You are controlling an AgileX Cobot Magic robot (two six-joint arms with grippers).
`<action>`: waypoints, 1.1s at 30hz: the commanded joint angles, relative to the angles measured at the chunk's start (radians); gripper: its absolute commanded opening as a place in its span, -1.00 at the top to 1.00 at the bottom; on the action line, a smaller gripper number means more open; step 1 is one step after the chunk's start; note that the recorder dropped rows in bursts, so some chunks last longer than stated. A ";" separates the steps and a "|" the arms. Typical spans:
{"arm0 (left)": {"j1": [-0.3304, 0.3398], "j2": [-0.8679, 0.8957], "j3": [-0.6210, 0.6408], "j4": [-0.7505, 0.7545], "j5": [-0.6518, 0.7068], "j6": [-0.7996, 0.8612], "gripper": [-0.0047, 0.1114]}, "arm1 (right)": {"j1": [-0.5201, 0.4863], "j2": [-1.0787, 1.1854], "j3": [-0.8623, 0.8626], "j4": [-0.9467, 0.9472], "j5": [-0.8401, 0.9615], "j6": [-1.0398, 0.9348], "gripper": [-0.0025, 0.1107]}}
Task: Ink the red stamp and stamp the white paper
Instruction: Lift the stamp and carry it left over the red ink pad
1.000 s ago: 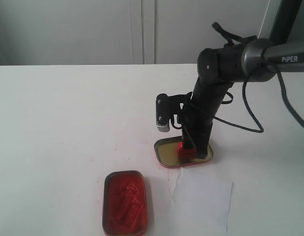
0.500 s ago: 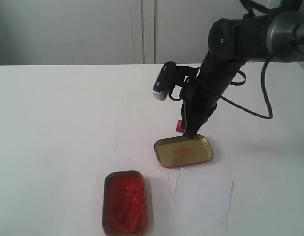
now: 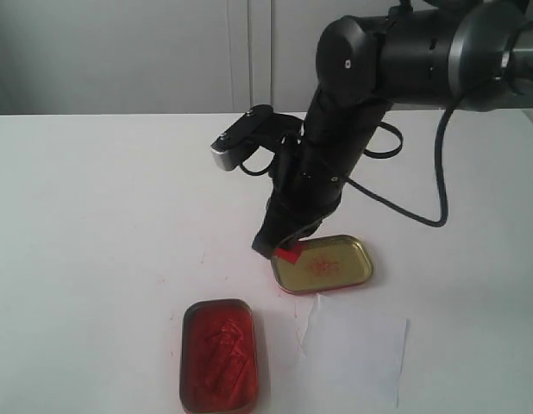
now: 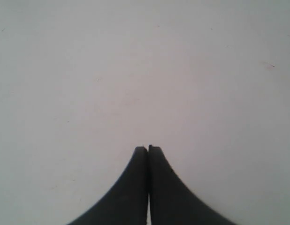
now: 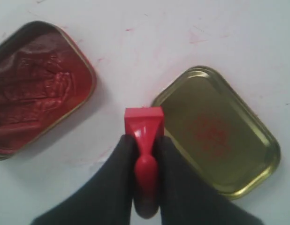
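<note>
- The right gripper (image 5: 145,140) squeezes the red stamp (image 5: 144,119), up in the air beside the gold tin (image 5: 182,108);
- The left gripper (image 4: 148,149) is pinched closed, holding nothing

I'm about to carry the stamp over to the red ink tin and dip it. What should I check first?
1. Grip: the fingers of the right gripper clamp the handle of the small red plastic stamp: ok.
2. Stamp face clean and level: it points away from every camera: cannot tell.
3. Rectangular metal tin of red ink open, nothing over it: ok.
4. Thin white paper sheet lies uncovered on the white table: ok.
5. Left gripper shut, empty, with only bare table under it: ok.
</note>
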 commanded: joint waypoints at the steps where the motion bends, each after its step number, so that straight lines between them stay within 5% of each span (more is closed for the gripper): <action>1: 0.001 -0.003 0.010 0.000 0.016 -0.002 0.92 | 0.063 -0.010 -0.005 0.006 0.013 0.089 0.96; 17: 0.001 -0.003 0.010 0.000 0.016 -0.002 0.92 | 0.236 0.058 -0.005 -0.008 0.002 0.301 0.96; 33: 0.001 -0.003 0.010 0.000 0.016 -0.002 0.92 | 0.246 0.142 -0.005 -0.024 -0.081 0.385 0.96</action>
